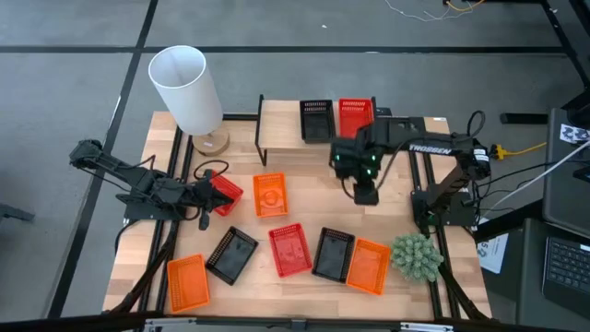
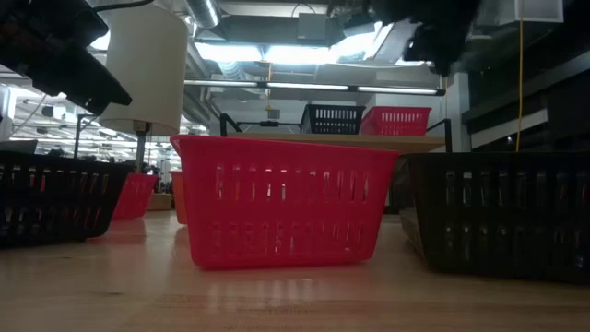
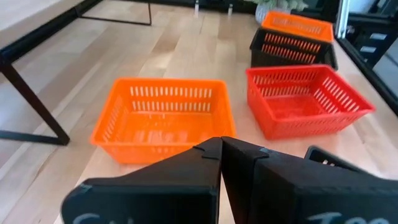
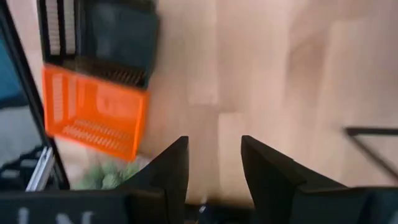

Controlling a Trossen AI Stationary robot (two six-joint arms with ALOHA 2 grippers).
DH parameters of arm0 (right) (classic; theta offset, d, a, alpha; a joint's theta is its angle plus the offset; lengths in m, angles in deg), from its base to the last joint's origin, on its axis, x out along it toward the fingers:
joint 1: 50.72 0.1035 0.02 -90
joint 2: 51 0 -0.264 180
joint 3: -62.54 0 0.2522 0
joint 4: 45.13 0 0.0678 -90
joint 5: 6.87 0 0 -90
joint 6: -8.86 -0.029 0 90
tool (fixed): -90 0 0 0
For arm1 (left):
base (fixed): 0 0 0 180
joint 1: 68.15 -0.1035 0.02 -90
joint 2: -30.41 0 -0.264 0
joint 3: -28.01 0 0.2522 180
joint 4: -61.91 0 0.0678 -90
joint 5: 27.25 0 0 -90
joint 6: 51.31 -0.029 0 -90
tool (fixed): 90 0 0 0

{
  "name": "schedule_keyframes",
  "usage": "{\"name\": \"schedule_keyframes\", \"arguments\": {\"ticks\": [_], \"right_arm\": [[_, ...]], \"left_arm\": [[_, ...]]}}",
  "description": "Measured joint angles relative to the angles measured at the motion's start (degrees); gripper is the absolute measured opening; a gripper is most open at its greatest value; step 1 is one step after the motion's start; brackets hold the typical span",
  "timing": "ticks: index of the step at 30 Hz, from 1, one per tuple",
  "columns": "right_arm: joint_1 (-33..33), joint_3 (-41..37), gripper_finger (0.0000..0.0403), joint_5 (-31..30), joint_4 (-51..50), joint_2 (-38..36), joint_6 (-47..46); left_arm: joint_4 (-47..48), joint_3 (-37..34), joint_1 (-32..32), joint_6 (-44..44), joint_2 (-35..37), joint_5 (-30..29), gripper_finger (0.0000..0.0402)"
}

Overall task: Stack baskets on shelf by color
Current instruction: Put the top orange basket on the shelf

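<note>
The shelf (image 1: pixel 281 124) stands at the table's far side with one black basket (image 1: pixel 316 118) and one red basket (image 1: pixel 356 115) on its top. On the table lie three orange baskets (image 1: pixel 269 195) (image 1: pixel 186 281) (image 1: pixel 369 266), two black (image 1: pixel 230 254) (image 1: pixel 334 254) and two red ones (image 1: pixel 290 249). My left gripper (image 3: pixel 221 149) is shut, at the table's left, pointing at the orange basket (image 3: pixel 163 118). A red basket (image 1: pixel 224 194) shows at its tip. My right gripper (image 4: pixel 214 162) is open, pointing down over bare wood in front of the shelf. My left gripper is right at that red basket in the high view, but its own wrist view shows no red between the shut fingers. Whether it touches that basket, I cannot tell.
A white lamp (image 1: pixel 187 88) stands at the far left corner beside the shelf. A green plant (image 1: pixel 417 256) sits at the near right. Black frame rails run along both table sides. Bare wood lies between the shelf and the near row of baskets.
</note>
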Motion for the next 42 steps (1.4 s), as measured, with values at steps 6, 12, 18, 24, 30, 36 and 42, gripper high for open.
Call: {"name": "schedule_keyframes", "arguments": {"ticks": [6, 12, 18, 24, 30, 36, 42], "right_arm": [[6.71, -13.42, 0.0146, 0.14, 12.26, -5.12, -0.01], [9.77, -25.53, 0.0146, -2.53, 58.41, -5.81, -3.99], [10.39, -24.28, 0.0146, -4.48, 77.94, 2.80, -4.33], [10.42, -11.12, 0.0145, -8.08, 68.82, 13.18, 0.36], [10.46, -3.80, 0.0145, -8.24, 65.61, 21.80, 3.28], [10.44, -2.57, 0.0145, -13.85, 65.50, 25.93, 4.75], [10.42, -2.62, 0.0145, -16.95, 64.62, 28.23, 4.91]], "left_arm": [[-0.71, -0.01, 0.01, -0.02, 0.02, 0.01, 0.0000], [-0.54, -0.01, 0.01, -0.51, -0.04, 0.01, 0.0000], [-0.55, -0.01, 0.02, -0.37, -0.04, 0.04, 0.0000], [-0.47, -0.01, 0.01, -0.35, -0.06, 0.04, 0.0000], [-0.26, -0.01, 0.01, -0.35, -0.11, 0.04, 0.0000], [-0.03, -0.01, 0.01, -0.44, -0.11, 0.04, 0.0000], [-0.03, -0.01, 0.00, -0.44, -0.11, 0.04, 0.0000]]}}
